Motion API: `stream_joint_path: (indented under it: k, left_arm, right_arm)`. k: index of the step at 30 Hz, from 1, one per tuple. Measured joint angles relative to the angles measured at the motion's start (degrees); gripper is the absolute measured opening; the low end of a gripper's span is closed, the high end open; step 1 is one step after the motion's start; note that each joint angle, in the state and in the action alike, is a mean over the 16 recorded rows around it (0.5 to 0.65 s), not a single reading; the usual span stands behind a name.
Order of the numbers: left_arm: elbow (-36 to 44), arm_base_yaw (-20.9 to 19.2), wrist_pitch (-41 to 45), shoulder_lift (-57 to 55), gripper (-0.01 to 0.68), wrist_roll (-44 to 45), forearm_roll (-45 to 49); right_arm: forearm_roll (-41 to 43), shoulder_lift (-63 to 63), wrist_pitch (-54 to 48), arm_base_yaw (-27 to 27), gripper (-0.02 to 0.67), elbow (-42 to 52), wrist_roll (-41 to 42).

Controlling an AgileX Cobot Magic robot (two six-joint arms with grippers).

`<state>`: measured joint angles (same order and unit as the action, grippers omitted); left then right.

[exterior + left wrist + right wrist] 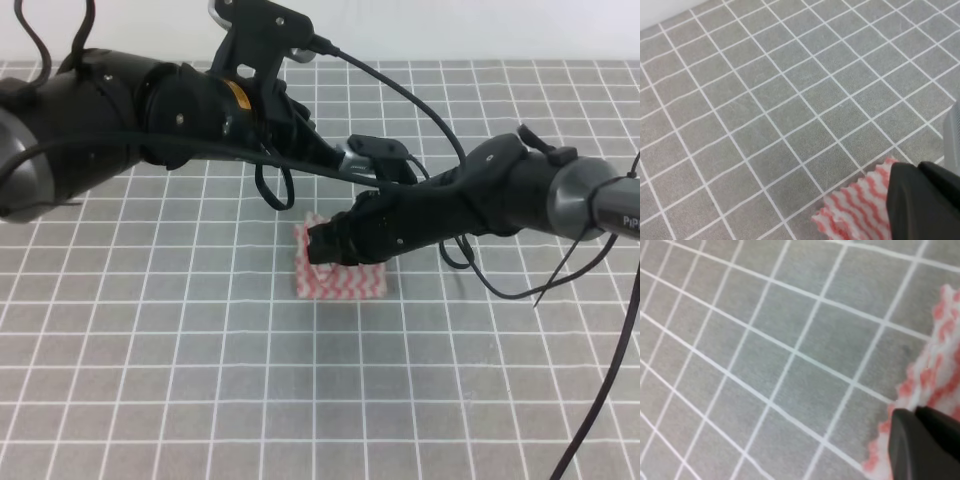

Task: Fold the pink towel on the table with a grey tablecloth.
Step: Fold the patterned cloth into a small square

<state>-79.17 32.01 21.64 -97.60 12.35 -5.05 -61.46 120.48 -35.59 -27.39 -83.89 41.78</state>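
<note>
From above, the pink towel (340,272) is seen bunched small on the grey tablecloth (200,380), under the right gripper (322,246); the left gripper is seen behind the towel.

In the left wrist view, the towel is seen beside dark fingers (920,200).

In the right wrist view, the towel is touched by fingers (920,440); how the jaws stand cannot be told.

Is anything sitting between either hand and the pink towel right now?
Nothing visible does. The right hand is already over the pink towel, and only bare grey tablecloth surrounds it. The left hand is raised clear of the towel.
</note>
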Motion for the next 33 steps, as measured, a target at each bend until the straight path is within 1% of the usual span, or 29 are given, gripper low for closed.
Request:
stream_joint_path:
  k: [4, 15, 19, 23, 33]
  left_arm:
    - [0.00, -0.01, -0.12, 0.08, -0.002, 0.06, 0.01]
    - [0.01, -0.01, -0.09, 0.13, -0.002, 0.20, 0.03]
    - [0.00, -0.01, 0.19, 0.05, -0.002, 0.48, 0.04]
    - [0.00, 0.00, 0.47, -0.03, -0.003, 0.83, 0.06]
    - [0.00, 0.00, 0.68, 0.00, -0.002, 1.65, 0.13]
  right_arm:
    - [-1.58, 0.18, -0.02, -0.20, 0.021, -0.04, 1.11]
    - [-3.20, 0.66, -1.24, -0.44, 0.178, -0.99, 1.94]
    - [-2.69, 0.75, -2.95, -0.42, 0.197, -1.76, 1.94]
    - [-1.76, 1.01, -4.67, -0.42, 0.158, -2.52, 1.93]
    - [0.14, 2.61, -7.03, -0.50, 0.018, -3.14, 1.93]
